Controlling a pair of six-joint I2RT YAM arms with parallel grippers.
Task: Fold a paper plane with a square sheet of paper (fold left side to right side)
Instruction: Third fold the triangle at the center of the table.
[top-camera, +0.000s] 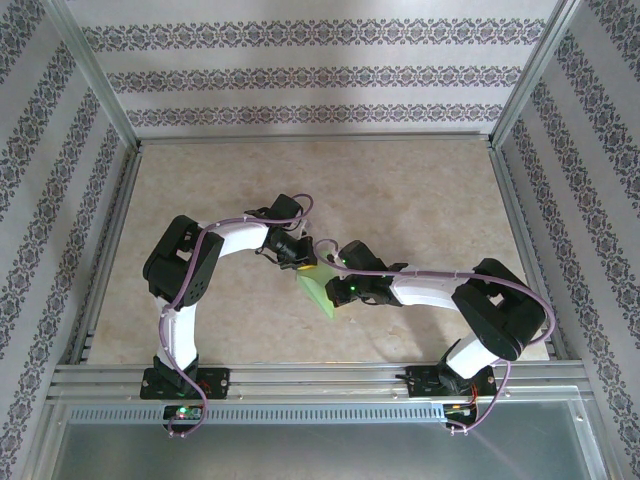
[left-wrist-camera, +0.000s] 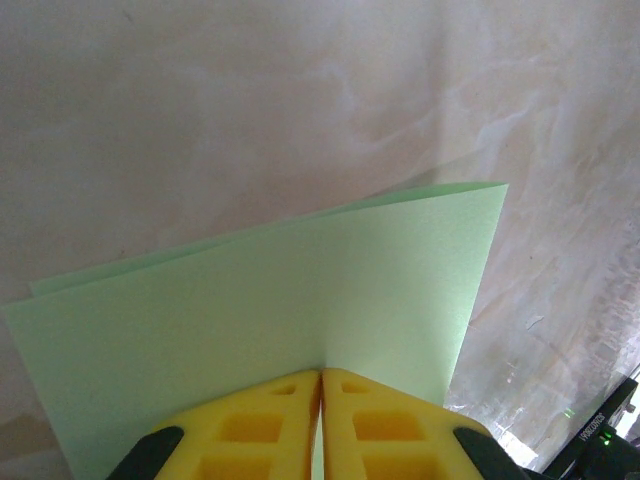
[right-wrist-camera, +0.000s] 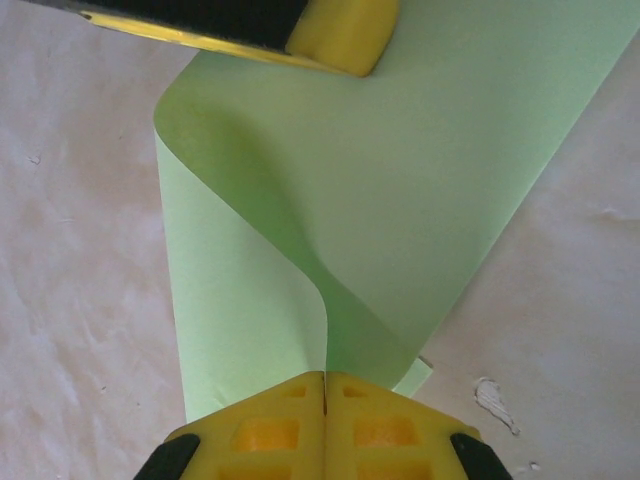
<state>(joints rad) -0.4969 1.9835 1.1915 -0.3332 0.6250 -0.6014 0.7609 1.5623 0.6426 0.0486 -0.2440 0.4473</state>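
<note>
Green paper (right-wrist-camera: 420, 180) pinched by left tool (left-wrist-camera: 320, 378), right tool (right-wrist-camera: 325, 380); right wrist reveals curl

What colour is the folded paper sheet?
Light green; the thin paper sheet shows best in the right wrist view.

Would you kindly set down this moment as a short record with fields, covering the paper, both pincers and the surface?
paper: square sheet of paper, light green, bent over on itself into two layers
bend: rounded, not pressed flat
layer edges: nearly matched in the left wrist view, the lower layer peeking out a little
left pincer: shut on the sheet, well in from its edges
right pincer: shut where the layers come together
surface: table, beige and marbled
fold status: crease not yet made
</note>
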